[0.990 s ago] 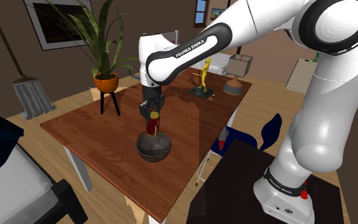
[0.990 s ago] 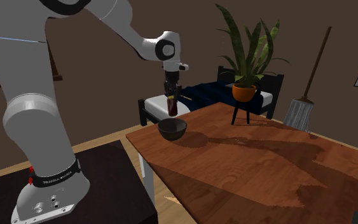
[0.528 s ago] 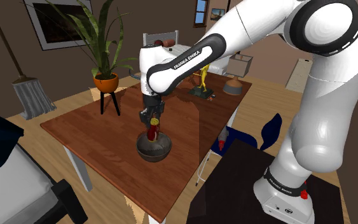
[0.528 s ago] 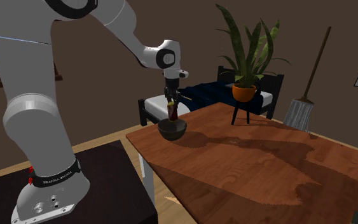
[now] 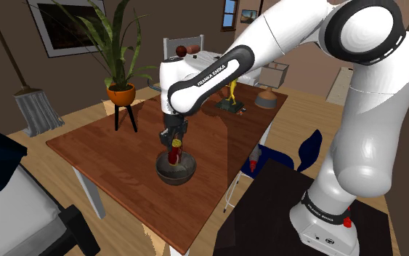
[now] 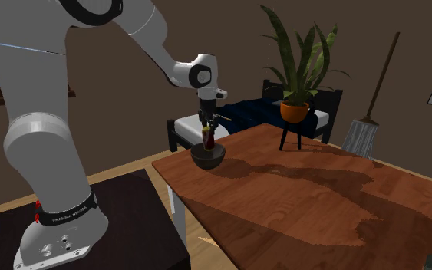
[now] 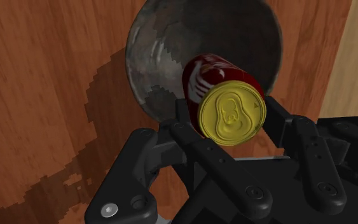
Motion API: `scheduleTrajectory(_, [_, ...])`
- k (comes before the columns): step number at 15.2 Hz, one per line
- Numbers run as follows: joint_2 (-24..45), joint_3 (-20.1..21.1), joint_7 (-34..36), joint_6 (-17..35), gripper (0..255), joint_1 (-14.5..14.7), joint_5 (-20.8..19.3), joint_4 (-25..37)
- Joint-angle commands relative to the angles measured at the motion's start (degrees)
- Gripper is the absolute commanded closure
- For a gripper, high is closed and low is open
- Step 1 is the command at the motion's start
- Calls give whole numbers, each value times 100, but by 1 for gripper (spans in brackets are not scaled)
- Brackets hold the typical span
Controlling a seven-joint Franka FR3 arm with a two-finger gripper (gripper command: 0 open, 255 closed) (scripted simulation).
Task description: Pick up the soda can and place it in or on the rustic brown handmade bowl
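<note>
A dark red soda can (image 7: 212,71) with a gold top stands upright between my black fingers, directly over the inside of the dark brown bowl (image 7: 147,58). My gripper (image 7: 229,116) is shut on the can, with one finger on each side of its upper part. In the shoulder view the gripper (image 5: 174,144) holds the can (image 5: 173,155) with its lower end down inside the bowl (image 5: 185,173), near the table's front edge. The second exterior view shows the can (image 6: 208,141) sunk into the bowl (image 6: 207,159) at the table corner. Whether the can touches the bowl's bottom is hidden.
The bowl rests on a brown wooden table (image 5: 108,145). A plant in an orange pot (image 5: 121,93) on a black stand is at the far side. A yellow figurine (image 5: 235,87) and a small brown object (image 5: 266,97) stand at the table's far right corner in the shoulder view.
The gripper has come down with the can, from above the bowl's rim to partly inside the bowl. The fingers stay shut on the can.
</note>
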Motion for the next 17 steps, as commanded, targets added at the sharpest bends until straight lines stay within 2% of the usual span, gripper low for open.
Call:
scheduleTrajectory(1, [0, 0, 1, 3, 255, 0, 0, 0])
scheduleTrajectory(3, [0, 0, 1, 3, 255, 0, 0, 0])
scheduleTrajectory(4, [0, 0, 0, 3, 0, 0, 0, 0])
scheduleTrajectory(9, [0, 0, 0, 3, 0, 0, 0, -1])
scheduleTrajectory(13, [-401, 23, -62, -657, 0, -18, 92, 265])
scheduleTrajectory(17, [-401, 23, -62, -657, 0, -17, 92, 265])
